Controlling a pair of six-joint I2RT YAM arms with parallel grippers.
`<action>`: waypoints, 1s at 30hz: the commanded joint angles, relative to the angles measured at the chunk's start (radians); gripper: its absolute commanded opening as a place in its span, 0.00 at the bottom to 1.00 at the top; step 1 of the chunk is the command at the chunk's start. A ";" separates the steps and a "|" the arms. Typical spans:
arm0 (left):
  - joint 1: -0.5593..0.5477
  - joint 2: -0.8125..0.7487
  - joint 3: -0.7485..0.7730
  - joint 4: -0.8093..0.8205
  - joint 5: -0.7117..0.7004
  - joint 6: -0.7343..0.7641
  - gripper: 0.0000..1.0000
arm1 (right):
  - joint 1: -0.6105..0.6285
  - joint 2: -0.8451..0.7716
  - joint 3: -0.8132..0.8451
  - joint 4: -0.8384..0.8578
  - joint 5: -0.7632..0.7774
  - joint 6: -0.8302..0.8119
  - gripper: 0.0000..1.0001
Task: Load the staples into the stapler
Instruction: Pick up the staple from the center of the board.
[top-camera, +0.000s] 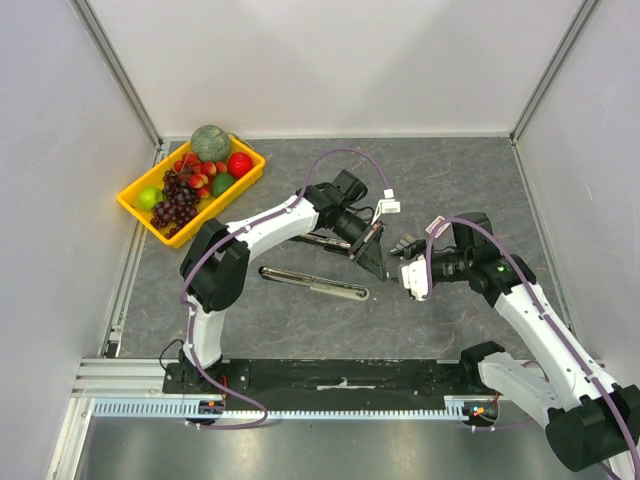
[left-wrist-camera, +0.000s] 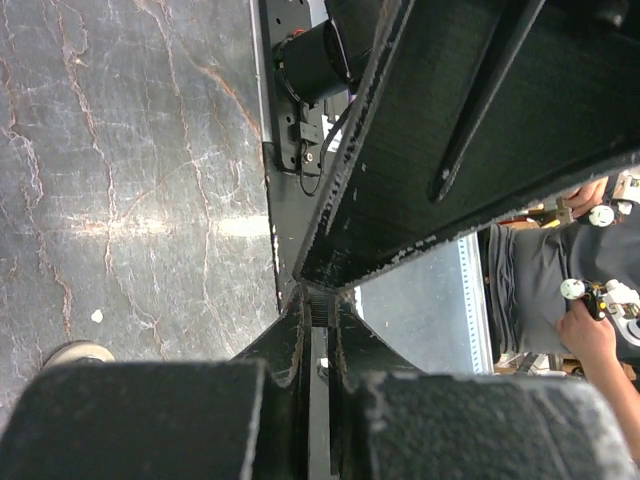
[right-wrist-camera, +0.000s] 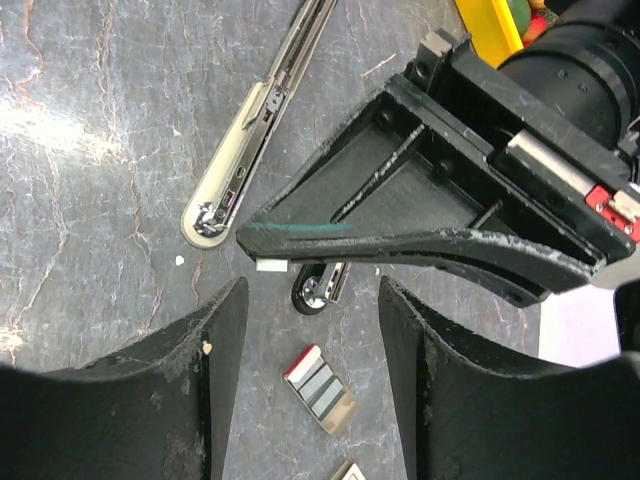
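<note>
Two staplers lie opened out on the table, a long cream-and-chrome one (top-camera: 315, 282) (right-wrist-camera: 250, 150) in front and a dark one (top-camera: 325, 240) behind. That dark one's round black end (right-wrist-camera: 318, 292) shows under the left fingers. My left gripper (top-camera: 372, 255) (left-wrist-camera: 318, 296) (right-wrist-camera: 256, 240) hangs over the staplers, shut on a thin strip of staples (left-wrist-camera: 327, 300) (right-wrist-camera: 270, 265) at its tips. My right gripper (top-camera: 408, 275) (right-wrist-camera: 312, 305) faces it, open with nothing between its fingers. Below it on the table lies the small grey tray with a red edge (right-wrist-camera: 320, 390), holding grey strips.
A yellow tray (top-camera: 135, 205) of toy fruit stands at the back left. A piece of white-and-red box (right-wrist-camera: 348, 470) lies just beyond the tray of strips. White walls close in three sides. The right gripper's black finger (left-wrist-camera: 470, 140) fills the upper right of the left wrist view.
</note>
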 joint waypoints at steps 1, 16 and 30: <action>-0.005 0.013 0.050 0.009 0.041 -0.041 0.06 | 0.022 0.003 -0.015 0.035 0.003 0.021 0.59; -0.005 0.014 0.072 0.011 0.056 -0.044 0.07 | 0.037 0.010 -0.029 0.055 -0.013 0.056 0.43; -0.005 0.020 0.073 0.009 0.066 -0.046 0.07 | 0.042 0.002 -0.032 0.055 -0.003 0.049 0.27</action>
